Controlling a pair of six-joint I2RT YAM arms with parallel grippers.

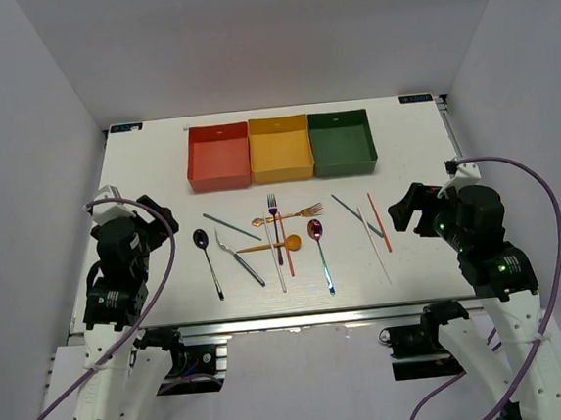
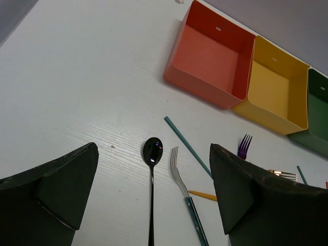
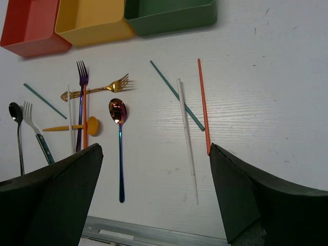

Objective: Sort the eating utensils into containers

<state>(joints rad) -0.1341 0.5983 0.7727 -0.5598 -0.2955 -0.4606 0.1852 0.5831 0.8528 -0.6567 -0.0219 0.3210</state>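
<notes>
White table [image 1: 149, 172] with a faint wood grain, boxed in by plain pale grey walls on three sides, a metal rail [image 1: 271, 321] along the near edge; take the yellow box [image 1: 280, 149] at the far side as our marker; the red box [image 1: 218, 156] sits tight against its left side, the green box [image 1: 341, 143] tight against its right, all three open on top; the cutlery is spread flat on the table on the near side of the yellow box, none of it in any box; straight in front of it lie a purple fork [image 1: 275, 225], a gold fork [image 1: 291, 214] crossing it, an orange spoon [image 1: 274, 244] and a shiny purple spoon [image 1: 321, 254]; off to the near left, a teal chopstick [image 1: 231, 226], a silver fork [image 1: 239, 263] and a black spoon [image 1: 206, 261]; off to the near right, a white chopstick [image 1: 374, 241] crossed by another teal one [image 1: 356, 213], with an orange chopstick [image 1: 379, 221] just beside them; the left gripper [image 1: 153, 216] hangs well to the near left of the yellow box, jaws spread wide, nothing in them, the black spoon showing between its fingers in the wrist view; the right gripper [image 1: 408, 209] hangs to the near right, jaws just as wide, gripping nothing, the white and orange chopsticks closest to it; each box has a small pale tag [image 2: 219, 28] on its inner far wall, too small to read.
</notes>
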